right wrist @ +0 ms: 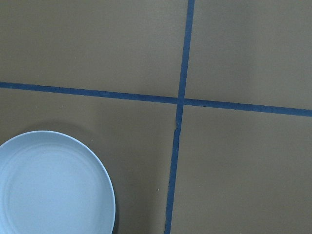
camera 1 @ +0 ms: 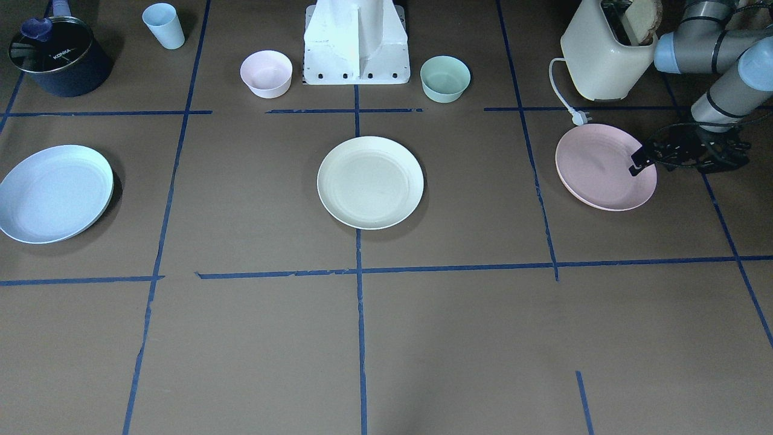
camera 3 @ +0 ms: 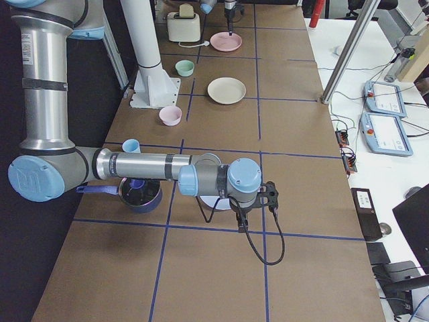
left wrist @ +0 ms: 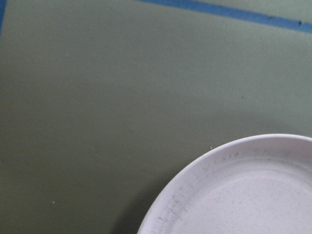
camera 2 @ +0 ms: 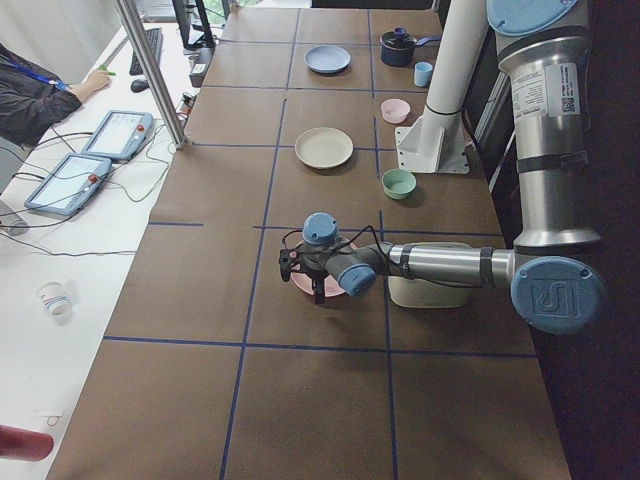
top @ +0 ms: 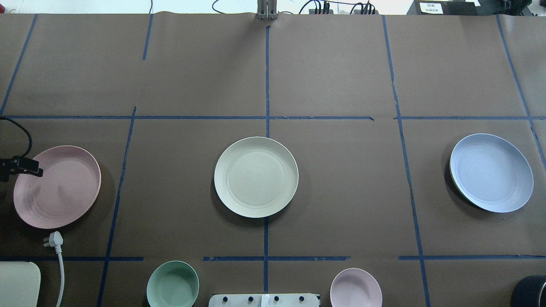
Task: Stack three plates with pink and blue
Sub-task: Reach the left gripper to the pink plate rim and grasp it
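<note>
Ok so from the camera facing the robot, the left pincer [camera 1: 637, 163] is right at the outer rim of the pink plate [camera 1: 598, 169], on the side away from the cream plate [camera 1: 370, 182] in the middle of the surface [camera 1: 423, 338]. The blue plate [camera 1: 54, 193] is way off at the other end, and all three lie flat and well apart, nothing stacked. Overhead it's the same story: one dark finger [top: 33, 169] pokes over the pink rim from outside, and that pincer is open, not clamped on it. From the left end, the arm hides most of that plate. From the right end, the right pincer [camera 3: 258, 201] hangs over the surface just past the blue plate, and it's open too. The left wrist cam only catches a curve of pink rim, and the right wrist cam has the blue plate low in a corner. The plates are round, so there's no axis to fuss over. My guess is the carry goes inward, toward the cream one.
</note>
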